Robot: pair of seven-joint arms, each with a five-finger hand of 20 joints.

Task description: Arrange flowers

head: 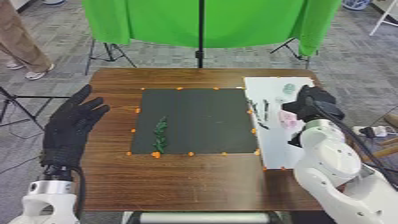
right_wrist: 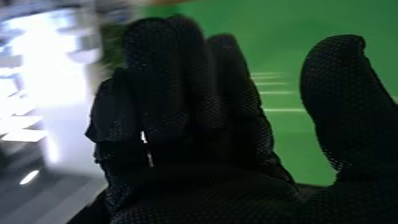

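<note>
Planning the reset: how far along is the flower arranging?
Looks early. Done: one green sprig lies on the black mat. In hand: nothing visible; the right hand is open, by the white sheet. Left, probably: the pale green piece and pink piece on that sheet.

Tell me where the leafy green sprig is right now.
In the head view, the leafy green sprig lies on the left part of the black square mat, near its lower-left corner, just above an orange dot at the mat's near edge.
</note>
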